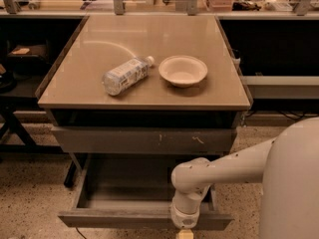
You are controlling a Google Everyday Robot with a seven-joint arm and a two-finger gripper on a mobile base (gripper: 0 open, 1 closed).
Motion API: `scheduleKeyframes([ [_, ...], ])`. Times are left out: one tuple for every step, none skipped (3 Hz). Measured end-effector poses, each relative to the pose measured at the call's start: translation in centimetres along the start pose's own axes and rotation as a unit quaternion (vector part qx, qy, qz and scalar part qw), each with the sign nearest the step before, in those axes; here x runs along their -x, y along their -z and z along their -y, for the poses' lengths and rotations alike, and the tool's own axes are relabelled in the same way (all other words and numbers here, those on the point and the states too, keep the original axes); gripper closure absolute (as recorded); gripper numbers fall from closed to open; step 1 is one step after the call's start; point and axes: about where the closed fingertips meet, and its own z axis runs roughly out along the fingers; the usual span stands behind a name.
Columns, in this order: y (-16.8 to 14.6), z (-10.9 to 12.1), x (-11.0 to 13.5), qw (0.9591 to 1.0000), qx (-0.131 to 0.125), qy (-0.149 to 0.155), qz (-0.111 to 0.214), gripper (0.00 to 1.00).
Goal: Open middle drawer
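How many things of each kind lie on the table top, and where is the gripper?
Bottle: 1
Bowl: 1
Total: 2
The gripper is lower down, at the front of the pulled-out middle drawer.

The claw (185,233) is cut off by the lower picture edge, below the front edge of the bench (99,39). The middle drawer (109,218) front is partly hidden by the arm (199,176).
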Motion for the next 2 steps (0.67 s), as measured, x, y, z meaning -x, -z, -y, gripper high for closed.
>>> scheduleKeyframes([
  [-0.2, -1.9, -0.5, 0.9995, 0.030, -0.004, -0.002, 0.00],
  [0.3, -3.6, -0.9, 0.9990, 0.044, -0.012, 0.004, 0.00],
])
